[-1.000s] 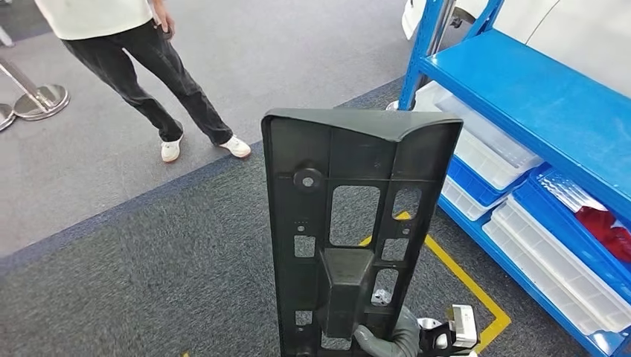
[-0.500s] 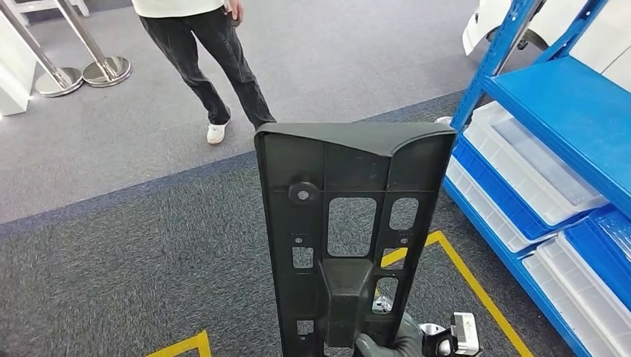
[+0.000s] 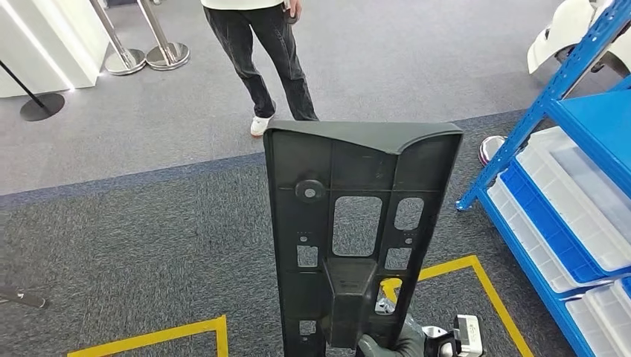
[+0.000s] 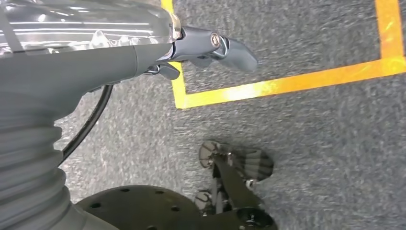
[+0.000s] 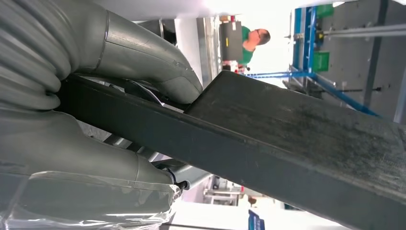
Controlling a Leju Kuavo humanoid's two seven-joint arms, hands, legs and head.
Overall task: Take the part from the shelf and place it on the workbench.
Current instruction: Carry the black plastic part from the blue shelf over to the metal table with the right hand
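Compared with one second ago, the whole head view has swung: the blue shelf (image 3: 573, 141) now sits further toward the right edge, and the person (image 3: 260, 52) has shifted from the upper left toward the upper middle. This is a turn of the camera, not a move of the things. The part keeps the same place in the frame, upright in the centre.

At the upper left of the head view stand a white panel (image 3: 45, 37), a black round base (image 3: 41, 106) and two chrome stanchion bases (image 3: 146, 58) on the light grey floor. At the lower left, yellow tape (image 3: 156, 336) marks a corner on the dark carpet (image 3: 134, 238).

In the left wrist view the left hand (image 4: 210, 45) hangs over the carpet and a yellow tape line; its fingers (image 4: 234, 51) are stretched out and a little apart, with nothing in them.

In the centre of the head view the part (image 3: 357, 230), a tall dark plastic panel with several cut-out windows, stands upright in the air above the carpet. The right hand (image 3: 398, 343) grips it at the lower end, at the bottom edge of the frame. In the right wrist view the grey thumb and fingers (image 5: 148, 62) are clamped on both sides of the dark edge of the part.

On the right the blue shelf carries white and blue plastic bins (image 3: 565, 201) on its lower levels, apart from the part.
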